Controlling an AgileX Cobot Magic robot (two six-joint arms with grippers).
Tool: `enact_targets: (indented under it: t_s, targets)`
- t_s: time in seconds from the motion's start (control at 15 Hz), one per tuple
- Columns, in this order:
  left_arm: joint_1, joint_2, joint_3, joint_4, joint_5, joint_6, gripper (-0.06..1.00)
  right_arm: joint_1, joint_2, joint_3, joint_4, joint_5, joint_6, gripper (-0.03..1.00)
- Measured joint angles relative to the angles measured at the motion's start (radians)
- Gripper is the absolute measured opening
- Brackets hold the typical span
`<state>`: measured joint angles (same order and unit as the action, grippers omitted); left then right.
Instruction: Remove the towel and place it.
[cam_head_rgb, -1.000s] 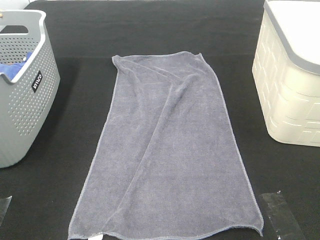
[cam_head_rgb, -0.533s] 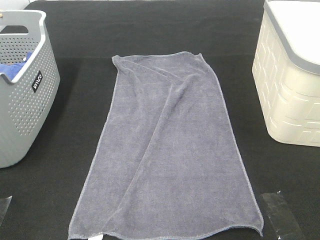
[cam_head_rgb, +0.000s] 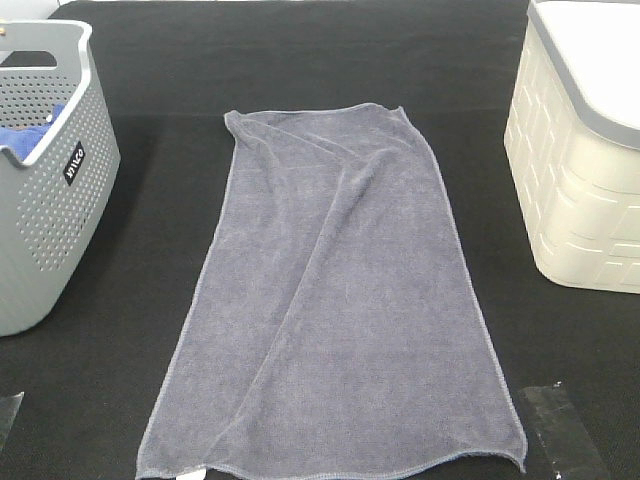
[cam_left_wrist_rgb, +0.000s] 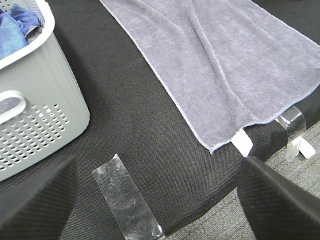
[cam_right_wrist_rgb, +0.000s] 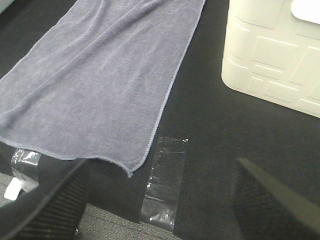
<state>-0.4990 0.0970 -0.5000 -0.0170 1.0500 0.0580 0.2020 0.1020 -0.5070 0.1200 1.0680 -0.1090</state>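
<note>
The grey-lavender towel (cam_head_rgb: 335, 300) lies spread flat and lengthwise on the black table, its near hem at the front edge. It also shows in the left wrist view (cam_left_wrist_rgb: 225, 60) and the right wrist view (cam_right_wrist_rgb: 95, 75). My left gripper (cam_left_wrist_rgb: 160, 200) hangs open above the table's front edge, off the towel's near left corner, touching nothing. My right gripper (cam_right_wrist_rgb: 160, 200) is open too, off the towel's near right corner, with nothing between its fingers. Neither gripper appears in the exterior high view.
A grey perforated basket (cam_head_rgb: 70, 200) holding a bright blue cloth (cam_head_rgb: 25, 137) stands at the left. A cream bin (cam_head_rgb: 580, 170) with a grey lid stands at the right. Clear tape strips (cam_left_wrist_rgb: 125, 205) (cam_right_wrist_rgb: 165, 182) mark the table's front edge.
</note>
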Motion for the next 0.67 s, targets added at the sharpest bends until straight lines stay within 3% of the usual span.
enact_targets:
  t_s: [0.2, 0.67]
  targets:
    - [0.000, 0.000, 0.001, -0.051, -0.001, 0.020, 0.82, 0.000, 0.000, 0.001, 0.007, 0.000, -0.017, 0.73]
    - [0.000, 0.000, 0.001, -0.064, -0.001, 0.032, 0.82, 0.000, 0.000, 0.001, 0.009, 0.000, -0.042, 0.73]
